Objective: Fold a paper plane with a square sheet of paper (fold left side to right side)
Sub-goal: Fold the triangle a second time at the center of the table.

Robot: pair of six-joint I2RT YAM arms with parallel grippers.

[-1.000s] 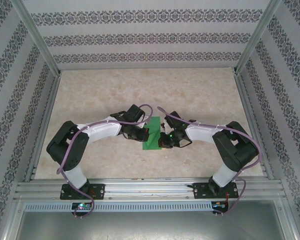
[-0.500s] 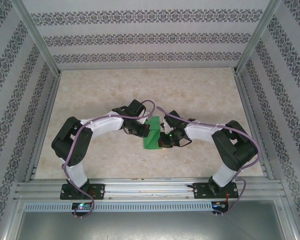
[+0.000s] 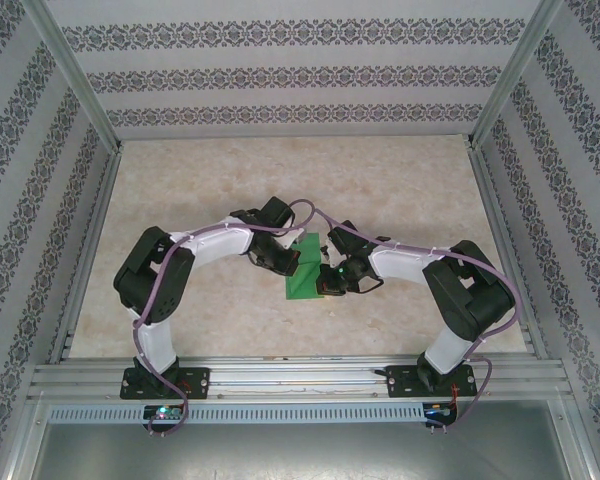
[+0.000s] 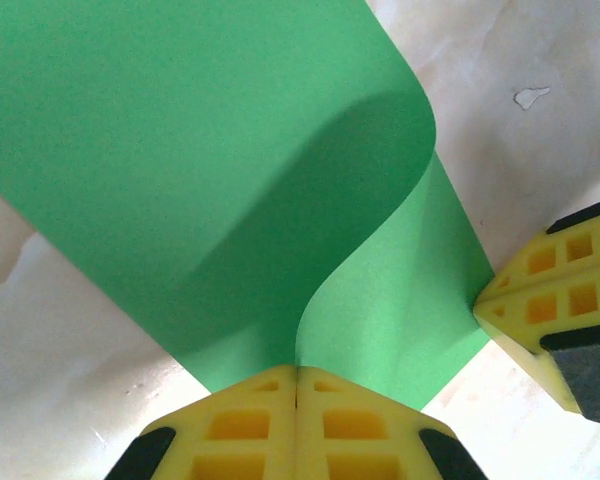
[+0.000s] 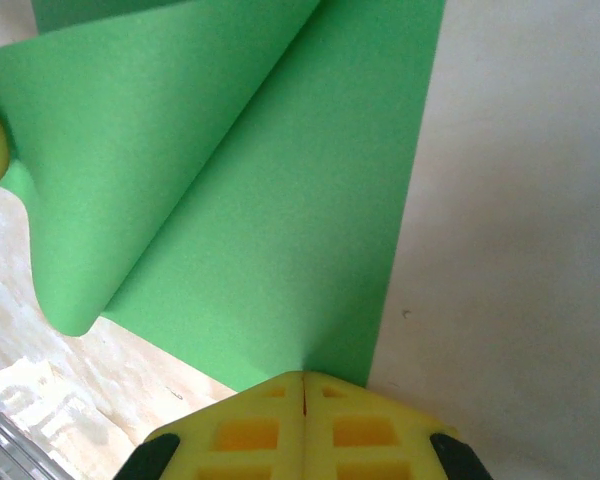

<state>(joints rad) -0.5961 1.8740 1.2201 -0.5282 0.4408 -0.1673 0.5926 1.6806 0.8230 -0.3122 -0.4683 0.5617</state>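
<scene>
- Table [image 3: 280,180]: pale marbled top, lying under both grippers.
- Sheet of paper [image 4: 180,150]: bright green, between the two grippers. One side is lifted and curls over the flat part.
- Left gripper [image 4: 297,375]: yellow fingers pressed together, pinching the sheet's raised edge.
- Right gripper [image 5: 303,378]: yellow fingers pressed together, tips touching the sheet's flat edge. Cannot tell whether paper sits between them. Near the left gripper.

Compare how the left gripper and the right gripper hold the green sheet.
The left gripper holds a part of the square sheet of paper that curls up and over; the right gripper holds a part lying flat on the table. The left gripper reaches from the sheet's left, the right gripper from its right. Both have yellow fingers shut on the sheet's edge.
</scene>
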